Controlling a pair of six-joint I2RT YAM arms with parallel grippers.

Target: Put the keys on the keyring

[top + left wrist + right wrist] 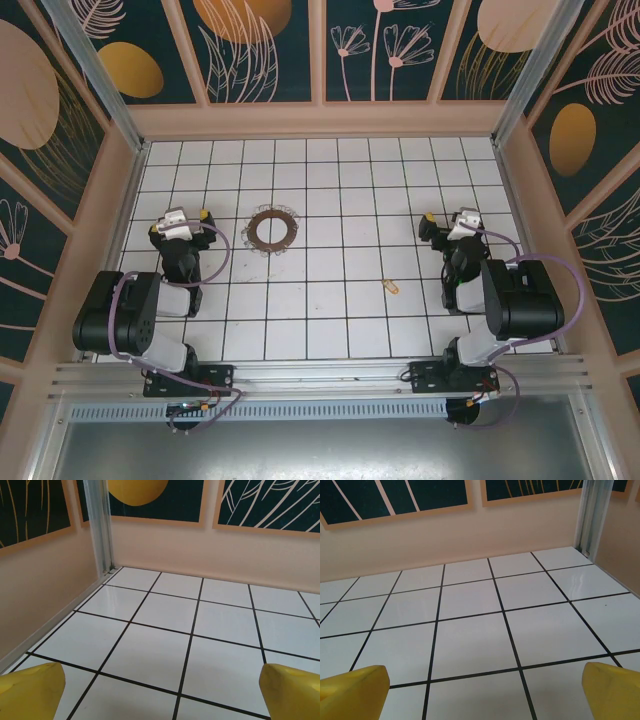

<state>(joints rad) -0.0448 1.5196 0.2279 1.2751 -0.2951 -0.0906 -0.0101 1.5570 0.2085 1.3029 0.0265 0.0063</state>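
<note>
The tiny yellow-tan key (391,287) lies well apart from the thin dark-brown keyring (272,230). The left gripper (180,220) and right gripper (452,218) are spread and empty, probably because work is not yet begun.

Open tile floor (165,645) ahead of both claws, loads of room. The left gripper (180,220) has the side wall (40,600) close on its left and the keyring (272,229) off to its right. For the right gripper (447,225), the key (391,286) sits back-left of it.
</note>
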